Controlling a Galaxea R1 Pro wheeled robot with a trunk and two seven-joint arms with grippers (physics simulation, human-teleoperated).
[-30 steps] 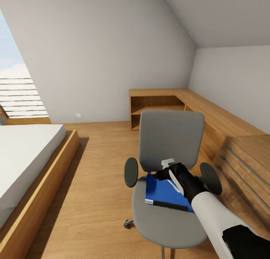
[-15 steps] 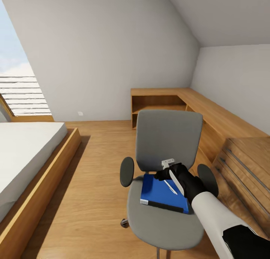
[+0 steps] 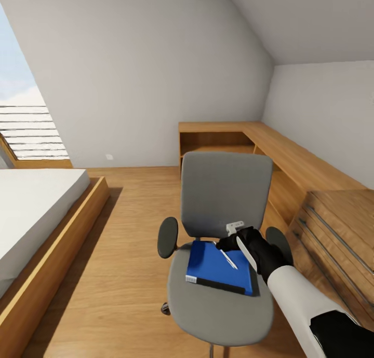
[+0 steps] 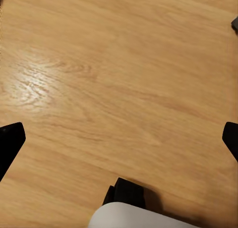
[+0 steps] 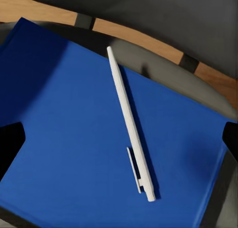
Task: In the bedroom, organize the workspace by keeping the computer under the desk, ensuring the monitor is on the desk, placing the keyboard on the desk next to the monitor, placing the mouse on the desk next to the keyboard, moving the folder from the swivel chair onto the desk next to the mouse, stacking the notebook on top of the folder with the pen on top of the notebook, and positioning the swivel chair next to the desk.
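white forearm [image 3: 298, 301], black wrist, black claw [image 3: 244, 242].

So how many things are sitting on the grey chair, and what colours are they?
Blue: 1, the folder
White: 1, the pen, lying on the folder
Total: 2 things on the swivel chair

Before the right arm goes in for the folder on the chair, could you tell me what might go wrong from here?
1. The pen lies loose on the folder; if the folder is tilted while lifting, the pen may well roll off.
2. The chair is on casters, so a push from the right tool, which hangs open above the folder, could roll or turn it away.
3. The folder lies flat on the seat, which may make it hard to get a finger under an edge.
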